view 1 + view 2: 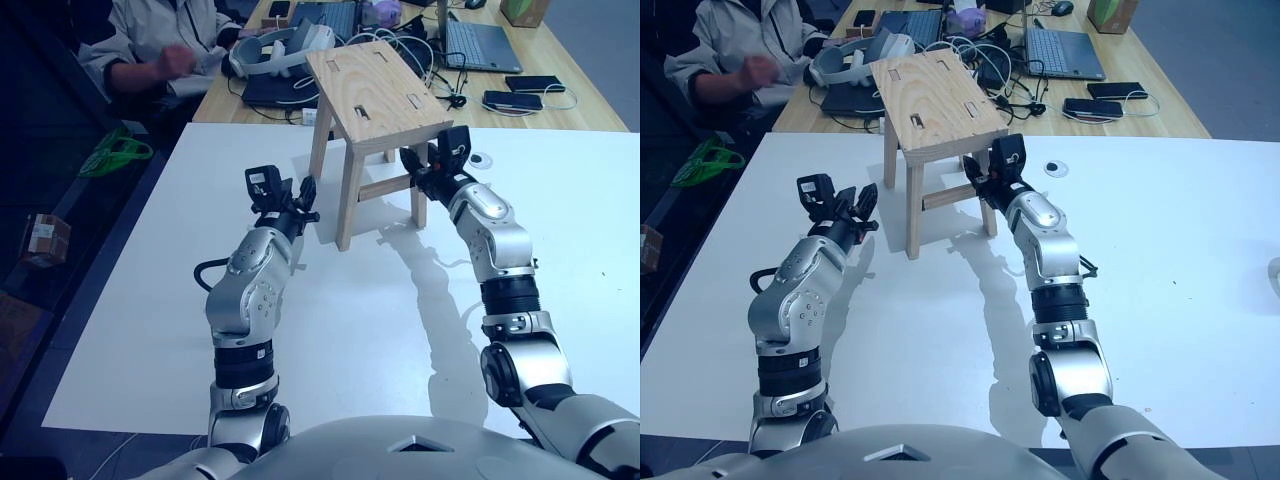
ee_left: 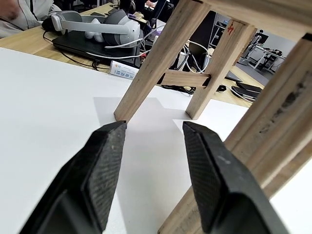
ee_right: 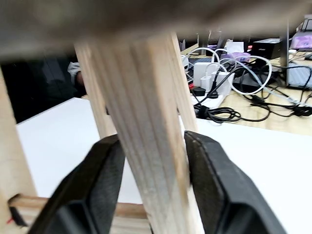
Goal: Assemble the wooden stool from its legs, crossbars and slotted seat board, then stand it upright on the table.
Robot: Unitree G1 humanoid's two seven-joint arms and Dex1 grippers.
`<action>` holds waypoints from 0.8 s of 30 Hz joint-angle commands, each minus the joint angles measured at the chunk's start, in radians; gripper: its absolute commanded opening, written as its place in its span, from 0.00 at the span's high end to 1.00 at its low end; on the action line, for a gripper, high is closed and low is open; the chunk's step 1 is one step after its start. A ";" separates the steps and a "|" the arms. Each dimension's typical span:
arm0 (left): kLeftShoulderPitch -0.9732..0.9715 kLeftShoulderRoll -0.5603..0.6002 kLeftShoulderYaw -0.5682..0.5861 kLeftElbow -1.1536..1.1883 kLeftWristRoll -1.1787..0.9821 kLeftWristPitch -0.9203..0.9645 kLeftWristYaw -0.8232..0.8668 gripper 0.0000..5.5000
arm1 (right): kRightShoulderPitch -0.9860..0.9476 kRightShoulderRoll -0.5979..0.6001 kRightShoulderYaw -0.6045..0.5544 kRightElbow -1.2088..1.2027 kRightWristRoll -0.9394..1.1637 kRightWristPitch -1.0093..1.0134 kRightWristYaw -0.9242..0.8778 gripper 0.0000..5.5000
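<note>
on the table [image 1: 350, 350], the pale wooden stool [image 1: 375, 85] stands upright, assembled.

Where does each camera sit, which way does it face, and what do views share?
Left eye view: head, facing forward and down at the stool on the table; both arms show.
Right eye view: head, same scene; both arms.
Left wrist view: left wrist, facing stool legs past the open left end effector.
Right wrist view: right wrist, facing a leg gripped by the right end effector.
Shared: every view shows the stool.
</note>
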 commanded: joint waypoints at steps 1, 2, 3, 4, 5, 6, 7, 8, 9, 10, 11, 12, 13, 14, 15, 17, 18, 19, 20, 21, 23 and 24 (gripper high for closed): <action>0.005 0.028 -0.022 -0.002 0.037 -0.030 -0.008 0.62 | 0.048 -0.016 -0.012 -0.094 0.045 0.044 0.021 0.51; 0.015 0.038 -0.032 -0.005 0.057 -0.051 -0.011 0.62 | 0.074 -0.023 -0.021 -0.133 0.065 0.058 0.028 0.49; 0.026 0.049 -0.045 -0.007 0.078 -0.074 -0.014 0.62 | 0.105 -0.030 -0.026 -0.180 0.084 0.069 0.041 0.45; 0.042 0.060 -0.060 -0.009 0.099 -0.102 -0.019 0.62 | 0.145 -0.037 -0.031 -0.238 0.099 0.074 0.045 0.42; 0.061 0.067 -0.072 -0.014 0.117 -0.130 -0.021 0.62 | 0.184 -0.044 -0.033 -0.290 0.111 0.076 0.048 0.38; 0.088 0.069 -0.084 -0.021 0.133 -0.159 -0.025 0.62 | 0.238 -0.046 -0.039 -0.341 0.114 0.079 0.033 0.36; 0.113 0.067 -0.092 -0.026 0.144 -0.187 -0.026 0.62 | 0.284 -0.042 -0.049 -0.380 0.114 0.073 0.011 0.33; 0.136 0.059 -0.095 -0.032 0.147 -0.208 -0.025 0.62 | 0.325 -0.036 -0.051 -0.407 0.095 0.056 -0.022 0.33; 0.162 0.047 -0.100 -0.038 0.151 -0.228 -0.021 0.62 | 0.363 -0.015 -0.059 -0.428 0.079 0.033 -0.068 0.33; 0.187 0.035 -0.110 -0.045 0.158 -0.248 -0.014 0.62 | 0.396 0.012 -0.060 -0.438 0.047 -0.006 -0.129 0.33; 0.207 0.026 -0.122 -0.050 0.167 -0.266 -0.007 0.62 | 0.422 0.042 -0.061 -0.437 0.019 -0.058 -0.183 0.33; 0.225 0.024 -0.141 -0.056 0.185 -0.285 -0.004 0.62 | 0.446 0.066 -0.050 -0.433 -0.021 -0.092 -0.242 0.33; 0.239 0.026 -0.162 -0.060 0.205 -0.303 -0.005 0.62 | 0.464 0.079 -0.036 -0.431 -0.039 -0.113 -0.265 0.33; 0.249 0.030 -0.179 -0.063 0.223 -0.315 -0.007 0.62 | 0.475 0.085 -0.023 -0.430 -0.052 -0.120 -0.278 0.33; 0.257 0.034 -0.193 -0.068 0.237 -0.325 -0.010 0.62 | 0.483 0.091 -0.020 -0.430 -0.053 -0.124 -0.287 0.33; 0.266 0.047 -0.205 -0.075 0.257 -0.340 -0.019 0.62 | 0.495 0.098 -0.014 -0.432 -0.062 -0.133 -0.302 0.33; 0.268 0.052 -0.203 -0.077 0.263 -0.347 -0.021 0.62 | 0.501 0.098 -0.006 -0.433 -0.064 -0.142 -0.302 0.33; 0.268 0.055 -0.197 -0.077 0.267 -0.353 -0.023 0.62 | 0.507 0.097 0.001 -0.435 -0.065 -0.147 -0.301 0.33; 0.264 0.059 -0.184 -0.074 0.268 -0.359 -0.023 0.62 | 0.511 0.097 0.008 -0.436 -0.065 -0.153 -0.299 0.33; 0.255 0.060 -0.165 -0.067 0.268 -0.361 -0.017 0.62 | 0.517 0.096 0.012 -0.436 -0.061 -0.156 -0.293 0.33; 0.242 0.063 -0.128 -0.053 0.260 -0.363 -0.008 0.62 | 0.529 0.098 0.026 -0.438 -0.056 -0.165 -0.282 0.33; 0.238 0.065 -0.112 -0.049 0.253 -0.362 -0.008 0.62 | 0.536 0.100 0.036 -0.441 -0.058 -0.171 -0.279 0.33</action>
